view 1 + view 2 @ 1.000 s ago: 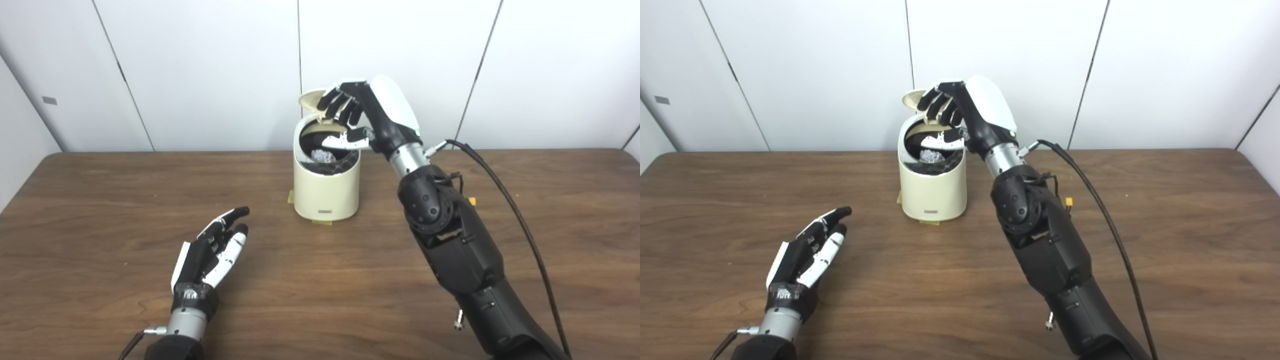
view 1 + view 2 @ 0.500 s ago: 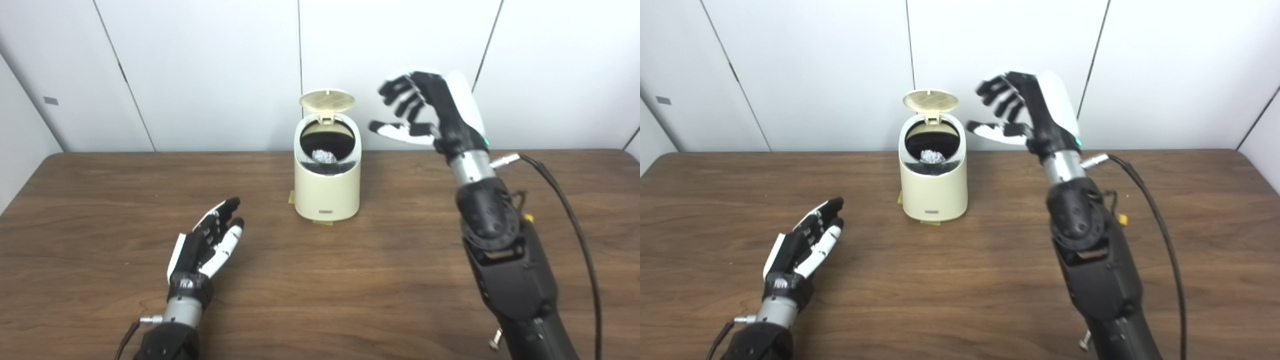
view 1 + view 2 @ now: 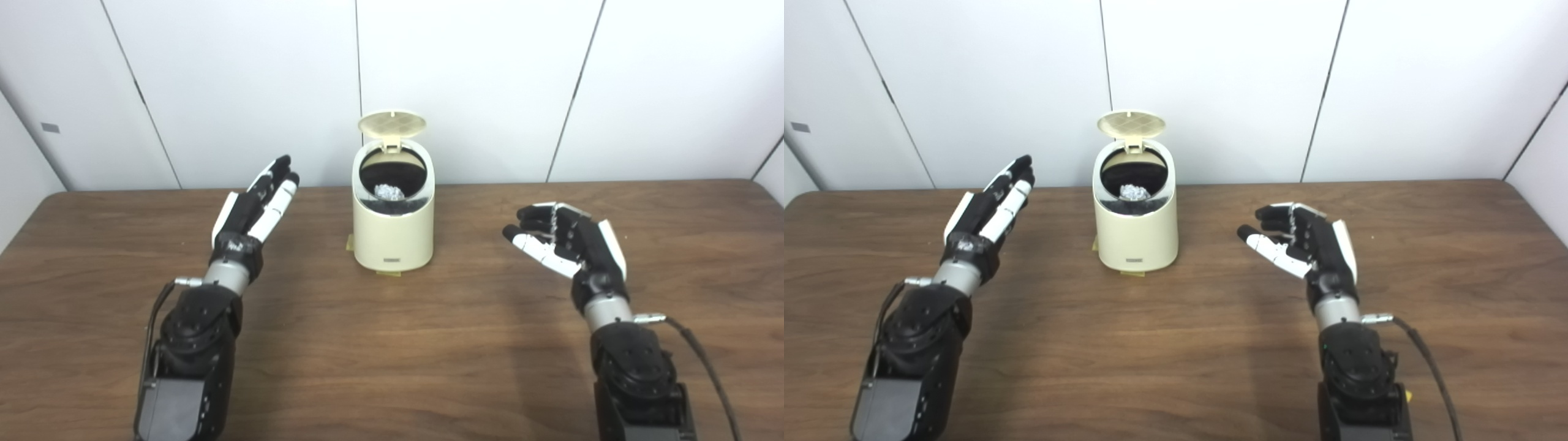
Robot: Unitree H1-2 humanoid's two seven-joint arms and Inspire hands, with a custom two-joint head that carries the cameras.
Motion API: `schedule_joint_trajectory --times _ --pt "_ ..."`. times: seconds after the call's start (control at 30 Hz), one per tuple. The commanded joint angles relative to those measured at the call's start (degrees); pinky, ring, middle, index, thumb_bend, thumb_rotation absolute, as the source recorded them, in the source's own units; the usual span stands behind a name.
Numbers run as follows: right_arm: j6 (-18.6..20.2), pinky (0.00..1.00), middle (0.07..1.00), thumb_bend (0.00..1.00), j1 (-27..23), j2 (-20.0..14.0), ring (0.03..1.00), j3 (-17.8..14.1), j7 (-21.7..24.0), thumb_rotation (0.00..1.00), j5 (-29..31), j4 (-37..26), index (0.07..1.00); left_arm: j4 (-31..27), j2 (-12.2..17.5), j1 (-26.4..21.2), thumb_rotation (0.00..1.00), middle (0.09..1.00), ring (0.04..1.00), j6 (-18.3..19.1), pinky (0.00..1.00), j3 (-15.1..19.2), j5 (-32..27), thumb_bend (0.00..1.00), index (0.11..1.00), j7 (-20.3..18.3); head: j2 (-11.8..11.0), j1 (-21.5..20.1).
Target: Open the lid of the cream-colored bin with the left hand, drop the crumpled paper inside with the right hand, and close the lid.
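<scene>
The cream-colored bin stands on the wooden table at the centre back. Its round lid is tipped up on the hinge behind the opening. A crumpled ball of paper lies inside on the dark liner. My left hand is raised to the left of the bin, open, fingers stretched toward the wall. My right hand hovers to the right of the bin, open and holding nothing, fingers loosely curled.
White wall panels close off the back of the table. A strip of yellow tape shows under the bin's base. A black cable runs from my right wrist toward the lower right.
My right hand has pulled back from above the bin and come down to the right. My left hand has risen from the table and moved forward toward the bin. The lid stays up.
</scene>
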Motion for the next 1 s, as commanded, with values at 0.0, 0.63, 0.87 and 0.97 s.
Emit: schedule_joint_trajectory --times 0.0,0.63,0.87,0.97 --pt "-0.66 0.8 0.903 0.52 -0.86 0.79 0.886 -0.71 0.01 0.84 2.95 -1.77 0.878 -0.05 1.59 -4.41 0.79 0.975 0.989 -0.47 0.98 -0.48 1.36 0.41 0.978 -0.77 0.06 0.04" --pt "-7.42 0.84 0.904 0.62 2.92 3.26 0.886 -0.03 -2.85 1.0 8.94 2.93 0.905 13.39 -0.38 -21.41 0.92 0.951 0.973 0.64 0.99 -3.65 2.86 0.47 0.948 -3.01 -1.49 0.71" --pt "-8.31 0.87 0.905 0.62 3.18 3.52 0.888 0.85 -3.15 1.0 9.56 3.91 0.917 16.23 -2.31 -24.53 1.0 0.941 0.968 0.38 0.99 -3.33 3.21 0.49 0.918 -2.61 -2.05 0.52" --pt "-8.77 0.87 0.903 0.62 3.14 3.66 0.894 1.08 -3.48 1.0 9.93 4.6 0.914 16.42 -2.71 -25.0 1.0 0.941 0.968 -0.07 0.99 -3.82 3.83 0.48 0.908 -2.76 -2.12 0.33"
